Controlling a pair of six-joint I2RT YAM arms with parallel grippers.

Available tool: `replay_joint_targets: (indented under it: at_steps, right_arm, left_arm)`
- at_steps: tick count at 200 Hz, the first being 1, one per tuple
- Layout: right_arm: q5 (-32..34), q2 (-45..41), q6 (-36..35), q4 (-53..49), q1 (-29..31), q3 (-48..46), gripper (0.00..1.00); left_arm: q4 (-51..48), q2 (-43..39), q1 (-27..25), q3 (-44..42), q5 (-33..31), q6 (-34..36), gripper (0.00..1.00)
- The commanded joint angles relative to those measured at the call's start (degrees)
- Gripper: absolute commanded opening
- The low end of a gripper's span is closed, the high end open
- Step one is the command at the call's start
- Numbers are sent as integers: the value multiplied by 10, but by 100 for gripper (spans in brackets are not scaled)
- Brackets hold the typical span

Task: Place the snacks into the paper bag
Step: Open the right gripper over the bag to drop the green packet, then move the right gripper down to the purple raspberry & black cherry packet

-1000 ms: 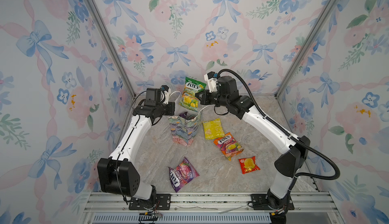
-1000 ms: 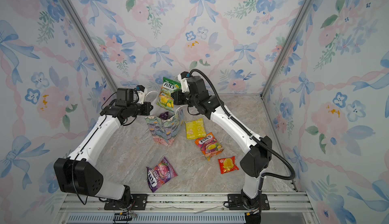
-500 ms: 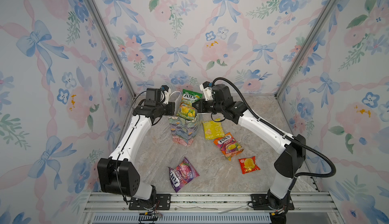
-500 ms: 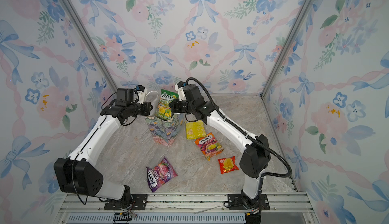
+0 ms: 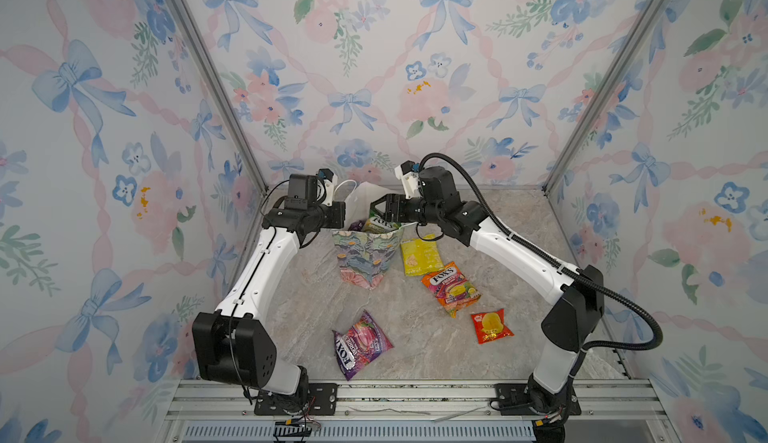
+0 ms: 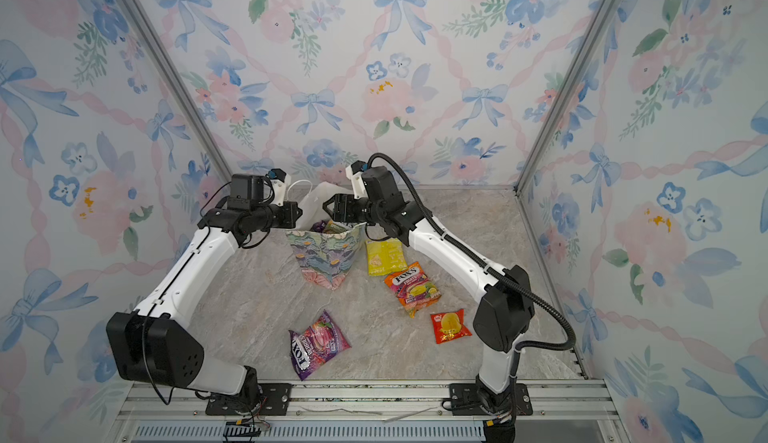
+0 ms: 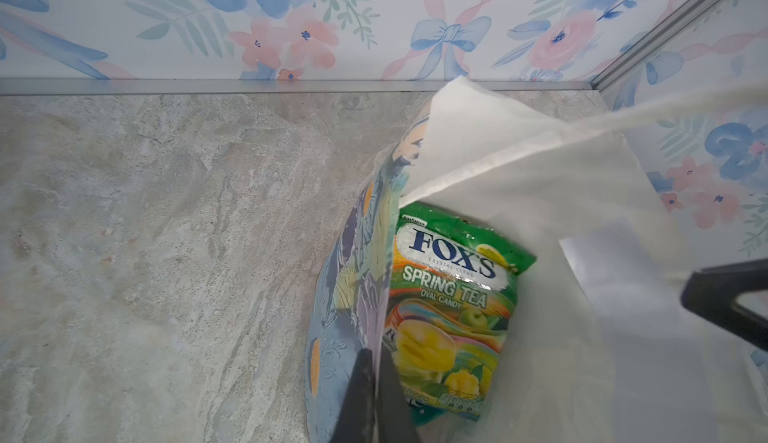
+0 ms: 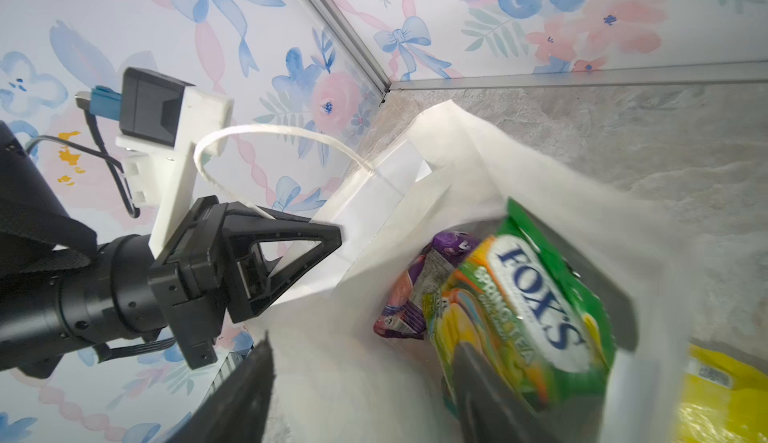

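Left wrist view shows the left gripper [image 7: 372, 355] with its two fingers pressed together on the flowered wall of the paper bag [image 7: 353, 254], pinching it near the rim; the bag's mouth gapes. Inside the white lining a green packet [image 7: 453, 295] marked Spring Tea leans against that wall. Seen from the right wrist, the right gripper [image 8: 363, 343] hangs over the bag's mouth with its fingers spread wide. The green packet, blurred there, lies against one finger without being clamped, and a purple packet [image 8: 415, 291] sits deeper in the bag beside it. In both top views the bag stands upright toward the back of the table [image 5: 307, 295], between the two grippers. Four snacks lie loose on the table: a yellow packet [image 5: 420, 256] just beside the bag, an orange packet [image 5: 451, 289] nearer the front, a red packet [image 5: 491, 326] beyond that, and a second purple packet [image 5: 361, 343] in front of the bag.
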Motion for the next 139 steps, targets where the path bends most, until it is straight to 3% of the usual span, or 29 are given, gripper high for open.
replay_joint_targets:
  at_steps: [1,27,35,102,139]
  right_arm:
    - [19,-48,-23,4,-10,4,83]
    - [34,-80,-39,14,-18,-10,100]
    - [38,-88,-45,17,-20,-15,97]
    - [30,-119,-48,10,-38,-22,97]
    - [54,-167,-61,-11,-40,-80,97]
  left_arm:
    - [-16,-5,3,-9,-1,10,0]
    - [-17,-6,3,-9,-1,10,0]
    - [-16,-4,3,-9,-1,10,0]
    - [-16,-5,3,-9,-1,10,0]
    - [-17,-4,3,-9,-2,10,0]
